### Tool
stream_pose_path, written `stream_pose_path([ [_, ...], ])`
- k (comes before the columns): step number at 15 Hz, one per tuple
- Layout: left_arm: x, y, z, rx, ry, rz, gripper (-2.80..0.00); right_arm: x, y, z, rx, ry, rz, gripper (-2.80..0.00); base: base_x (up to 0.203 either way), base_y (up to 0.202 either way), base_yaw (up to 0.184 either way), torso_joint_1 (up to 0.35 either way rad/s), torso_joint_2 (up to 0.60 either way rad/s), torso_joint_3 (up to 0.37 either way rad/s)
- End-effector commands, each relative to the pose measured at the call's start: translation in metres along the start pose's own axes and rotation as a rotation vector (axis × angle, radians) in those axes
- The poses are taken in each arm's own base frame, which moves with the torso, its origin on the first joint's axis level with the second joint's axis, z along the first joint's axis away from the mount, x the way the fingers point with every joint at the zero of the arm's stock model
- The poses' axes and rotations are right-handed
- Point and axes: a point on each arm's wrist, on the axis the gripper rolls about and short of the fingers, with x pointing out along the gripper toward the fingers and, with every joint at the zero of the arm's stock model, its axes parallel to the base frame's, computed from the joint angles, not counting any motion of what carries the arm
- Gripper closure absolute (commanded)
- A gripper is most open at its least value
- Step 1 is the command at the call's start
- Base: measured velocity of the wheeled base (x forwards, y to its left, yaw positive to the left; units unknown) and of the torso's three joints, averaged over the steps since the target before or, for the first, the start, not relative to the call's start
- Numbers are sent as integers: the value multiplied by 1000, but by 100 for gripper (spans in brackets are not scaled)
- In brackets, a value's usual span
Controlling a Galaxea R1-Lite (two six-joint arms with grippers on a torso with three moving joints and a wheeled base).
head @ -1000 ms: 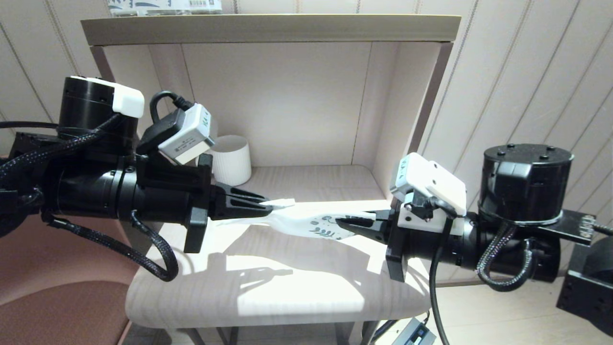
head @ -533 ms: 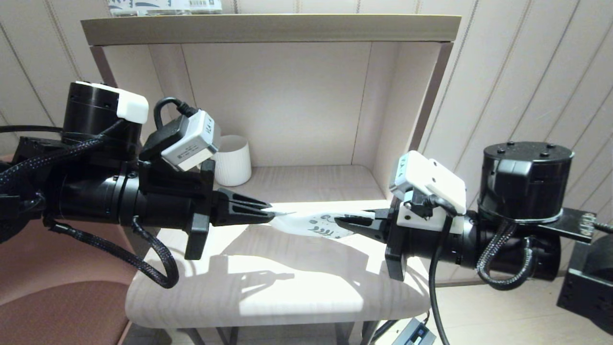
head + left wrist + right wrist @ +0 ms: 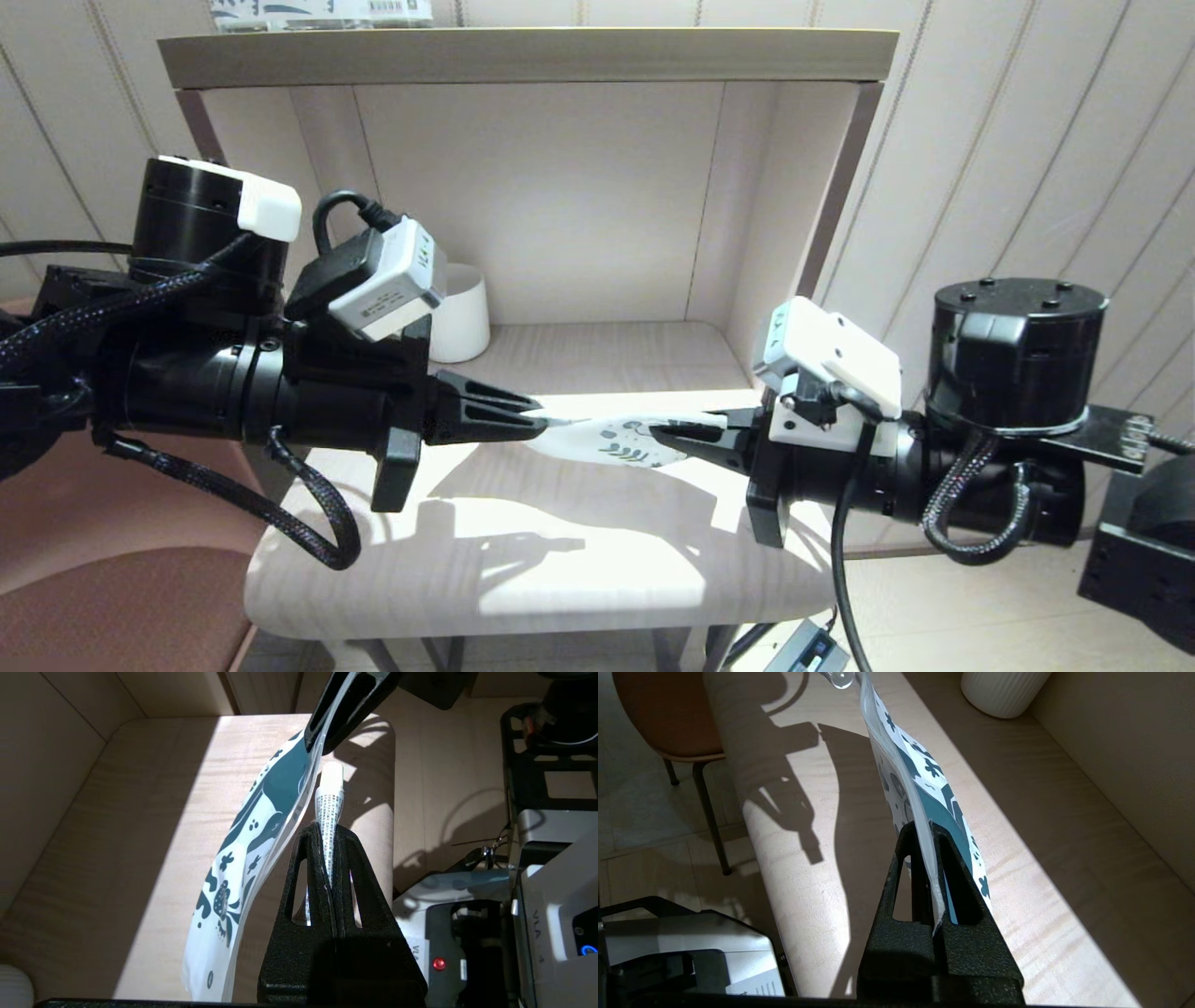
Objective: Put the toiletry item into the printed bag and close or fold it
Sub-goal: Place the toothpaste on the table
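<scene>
Toiletry item point(image 3: 330, 807) pinched in left claw point(image 3: 540, 422), level, beside printed bag point(image 3: 607, 441).

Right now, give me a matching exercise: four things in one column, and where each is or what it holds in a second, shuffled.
1. left gripper
2. right gripper
3. white ribbed mug
4. printed package

a. on top of the shelf
b. shut on the printed bag
c. back left of the shelf recess
d. shut on the toiletry item

Pairs: 1-d, 2-b, 3-c, 4-a

head: we look forward and down at the shelf point(image 3: 597, 560) | wrists: close behind each gripper | shared: printed bag point(image 3: 616, 441), shelf front edge
</scene>
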Motion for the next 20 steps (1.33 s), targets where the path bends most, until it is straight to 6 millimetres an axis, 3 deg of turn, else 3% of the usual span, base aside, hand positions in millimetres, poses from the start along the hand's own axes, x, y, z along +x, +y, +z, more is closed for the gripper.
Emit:
stream_pose_path([
  [1,2,-1,2,12,0,0,0,2,0,-1,-2,1,3,0,0,0,0,0,0,0],
  [8,3,-5,2,32,33,-19,0,4,0,-2,-1,3,7,0,0,0,0,0,0,0],
  [20,36,-5,-15,26,100,-73,0,8,0,-6,4,15,12,0,0,0,0,0,0,0],
])
